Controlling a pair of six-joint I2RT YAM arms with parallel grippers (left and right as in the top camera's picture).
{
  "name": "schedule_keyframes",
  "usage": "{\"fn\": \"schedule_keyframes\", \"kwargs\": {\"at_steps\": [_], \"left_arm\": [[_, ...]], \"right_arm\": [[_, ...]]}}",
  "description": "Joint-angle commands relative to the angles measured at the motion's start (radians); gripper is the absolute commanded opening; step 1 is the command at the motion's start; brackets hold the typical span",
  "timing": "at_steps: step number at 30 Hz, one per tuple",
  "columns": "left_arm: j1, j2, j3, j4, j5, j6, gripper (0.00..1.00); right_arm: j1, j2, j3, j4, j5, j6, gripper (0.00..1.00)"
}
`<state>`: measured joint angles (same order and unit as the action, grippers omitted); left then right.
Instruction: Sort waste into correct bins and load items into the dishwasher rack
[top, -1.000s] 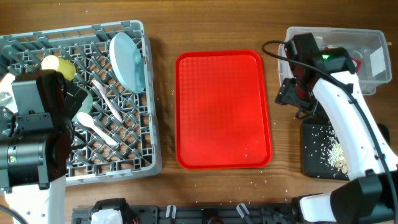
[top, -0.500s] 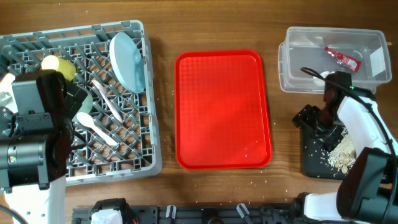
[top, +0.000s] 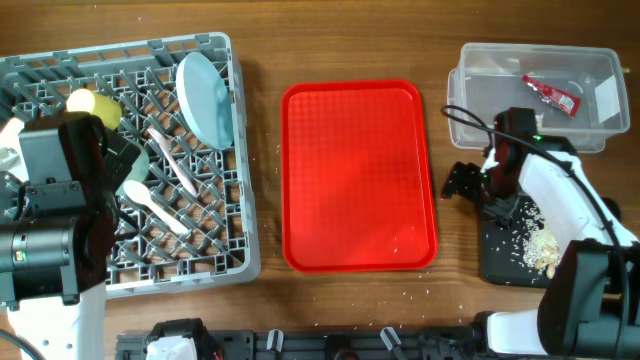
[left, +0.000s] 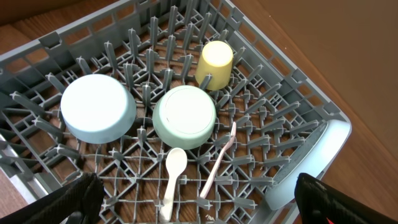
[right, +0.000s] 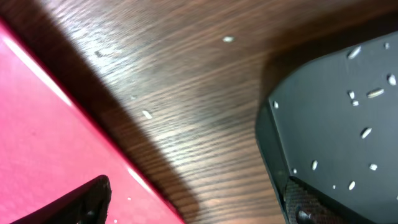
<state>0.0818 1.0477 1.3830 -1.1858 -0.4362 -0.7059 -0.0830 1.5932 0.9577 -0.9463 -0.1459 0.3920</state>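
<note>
The grey dishwasher rack (top: 235, 200) sits at the left. In it are the yellow cup (left: 215, 63), two upturned mint bowls (left: 98, 116) (left: 185, 116), the spoon (left: 173, 180), the fork (left: 221, 158) and the plate (top: 205, 98), which stands on edge. My left gripper (left: 199, 208) hangs open and empty above the rack. The clear tub (top: 480, 120) holds the red wrapper (top: 552, 94). The black tray (top: 500, 260) holds food scraps (top: 540, 247). My right gripper (top: 465, 185) is open and empty, low over the table between the red tray and the black tray (right: 336, 112). I cannot pick out the tissue.
The flat red tray (top: 358, 175) lies in the middle, and its edge shows in the right wrist view (right: 50, 143). Loose grains (right: 147, 114) lie on the wood by the black tray. The right arm's cable (top: 462, 118) loops over the tub's left side.
My right gripper came down from the clear tub to the black tray's left edge, then shifted left toward the red tray. The wrapper now shows in the tub. The left arm has not moved.
</note>
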Motion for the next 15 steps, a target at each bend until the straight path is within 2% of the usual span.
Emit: {"fn": "schedule_keyframes", "kwargs": {"at_steps": [1, 7, 10, 15], "left_arm": [[0.007, -0.004, 0.008, 0.002, -0.002, -0.013, 1.0], [0.007, -0.004, 0.009, 0.002, -0.002, -0.013, 1.0], [0.007, -0.004, 0.008, 0.002, -0.002, -0.013, 1.0], [0.007, -0.004, 0.008, 0.002, -0.002, -0.013, 1.0]], "right_arm": [[0.078, 0.0, -0.005, 0.038, -0.021, -0.015, 0.89], [0.092, -0.002, 0.0, 0.066, -0.001, -0.026, 0.93], [0.093, -0.03, 0.057, -0.019, -0.007, -0.026, 0.98], [0.121, -0.257, 0.135, -0.139, -0.119, -0.066, 1.0]]}}
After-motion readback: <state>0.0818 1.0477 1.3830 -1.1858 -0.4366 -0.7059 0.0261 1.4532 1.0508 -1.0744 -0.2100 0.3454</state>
